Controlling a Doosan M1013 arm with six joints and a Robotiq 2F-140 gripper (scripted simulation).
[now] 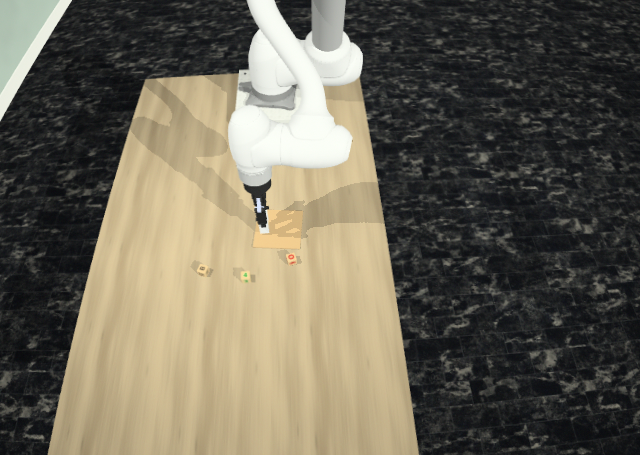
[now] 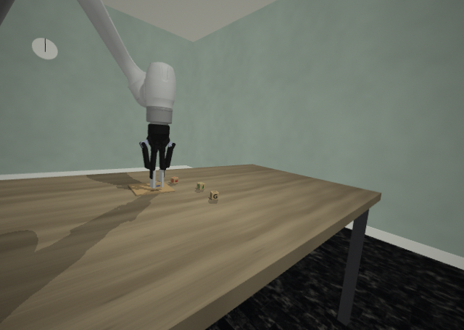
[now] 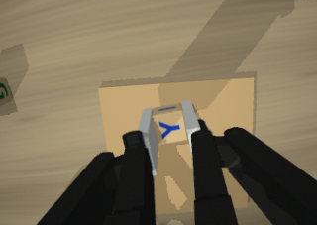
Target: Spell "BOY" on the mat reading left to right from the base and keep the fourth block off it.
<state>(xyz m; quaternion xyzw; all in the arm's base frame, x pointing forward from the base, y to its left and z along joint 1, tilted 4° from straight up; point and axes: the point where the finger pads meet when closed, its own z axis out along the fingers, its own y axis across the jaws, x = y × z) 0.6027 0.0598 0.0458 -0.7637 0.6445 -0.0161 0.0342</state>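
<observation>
My gripper [image 1: 264, 228] [image 2: 156, 184] [image 3: 169, 119] points down and is shut on the Y block [image 2: 157, 186] [image 3: 171, 133], with the blue Y on its top face. In the wrist view the Y's stem points right. The block is over the mat [image 1: 284, 241] [image 2: 140, 191] [image 3: 121, 103], at or just above its surface; contact is unclear. The red-lettered block [image 1: 291, 258] [image 2: 174, 180], top like an O, sits off the mat. The green block [image 1: 245, 276] [image 2: 201, 186] [image 3: 3, 92] has 4 on top. The dark-lettered block [image 1: 202, 270] [image 2: 214, 195] shows G on a side; its top letter is unclear.
The wooden table [image 1: 227, 367] [image 2: 284, 207] carries the mat and the blocks. The three loose blocks stand beyond the mat's edge on the side away from the robot's base [image 1: 271, 99]. Arm shadows cross part of the mat.
</observation>
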